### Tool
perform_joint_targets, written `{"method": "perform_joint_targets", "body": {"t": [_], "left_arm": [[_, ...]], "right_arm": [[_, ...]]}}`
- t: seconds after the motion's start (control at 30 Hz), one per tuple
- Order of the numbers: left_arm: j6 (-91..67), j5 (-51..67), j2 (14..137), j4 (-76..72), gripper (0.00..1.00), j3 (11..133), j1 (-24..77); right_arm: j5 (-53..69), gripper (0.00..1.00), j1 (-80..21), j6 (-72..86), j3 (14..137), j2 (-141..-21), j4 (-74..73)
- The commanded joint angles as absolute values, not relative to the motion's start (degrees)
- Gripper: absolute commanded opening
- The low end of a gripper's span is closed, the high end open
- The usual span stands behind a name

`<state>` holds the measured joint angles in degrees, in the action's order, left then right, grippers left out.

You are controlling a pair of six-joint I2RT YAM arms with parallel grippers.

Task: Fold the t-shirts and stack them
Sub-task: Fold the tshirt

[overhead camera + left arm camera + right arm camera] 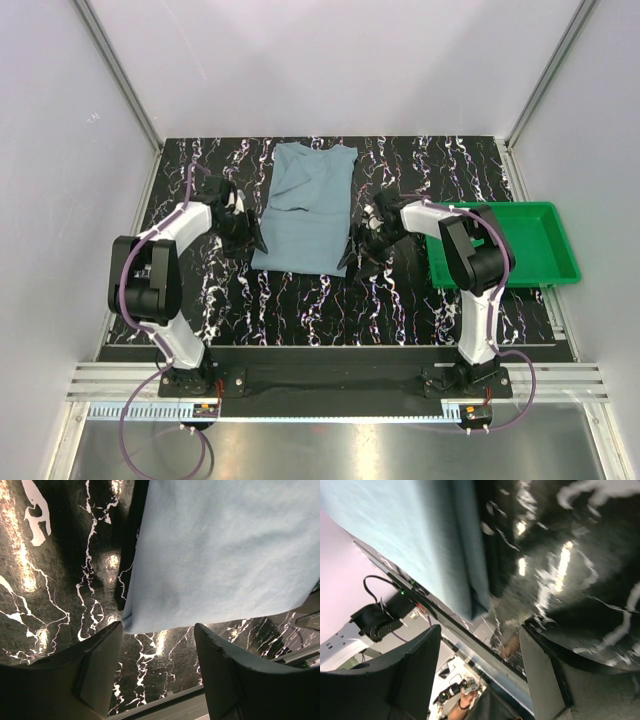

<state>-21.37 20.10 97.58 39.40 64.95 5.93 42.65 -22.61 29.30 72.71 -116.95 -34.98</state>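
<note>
The blue-grey t-shirt lies flat in the middle of the black marbled table, folded into a long strip. The left gripper is just beside its near left corner, fingers spread wide, holding nothing. The right gripper is by the near right corner, spread wide too and empty. A green tray sits far right

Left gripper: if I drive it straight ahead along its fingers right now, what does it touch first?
Probably the shirt: its near corner lies just ahead of the open left gripper, with the table right beneath. Depth is unclear.
</note>
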Motion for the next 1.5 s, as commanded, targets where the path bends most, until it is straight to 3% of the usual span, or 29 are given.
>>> {"method": "perform_joint_targets", "body": {"t": [0.0,0.43,0.57,0.67,0.77,0.8,0.83,0.93,1.23,1.47], "left_arm": [[-20.0,18.8,99.0,38.4,0.63,63.7,5.6],[-22.1,16.3,101.3,38.9,0.60,60.8,5.1],[-22.3,15.9,102.8,39.3,0.59,61.3,5.1],[-22.5,16.7,103.1,38.6,0.54,60.7,5.1],[-23.4,18.5,103.9,37.5,0.38,60.0,5.1],[-24.2,18.9,103.9,37.3,0.32,59.2,5.1],[-24.5,19.3,103.6,36.8,0.20,58.5,5.2],[-26.5,20.4,102.6,35.7,0.08,55.3,6.1],[-36.5,23.0,94.0,33.2,0.06,43.3,13.8],[-37.9,16.4,86.2,38.5,0.16,42.2,15.0]], "right_arm": [[43.2,0.71,-23.9,31.4,72.7,-117.2,-28.7],[40.5,0.54,-24.0,37.7,72.9,-120.3,-25.8],[40.4,0.42,-23.9,37.8,72.9,-121.2,-25.8],[40.4,0.38,-23.9,37.4,72.7,-120.5,-26.1],[39.7,0.29,-23.9,35.9,72.7,-120.4,-27.5],[39.5,0.19,-23.9,35.4,72.7,-120.5,-28.4],[38.9,0.16,-24.0,34.7,72.6,-120.5,-28.6],[38.1,0.06,-23.9,32.4,71.7,-120.1,-30.2],[36.0,0.03,-23.5,25.7,60.9,-111.8,-34.1],[31.8,0.09,-20.4,20.7,53.4,-104.2,-37.3]]}}
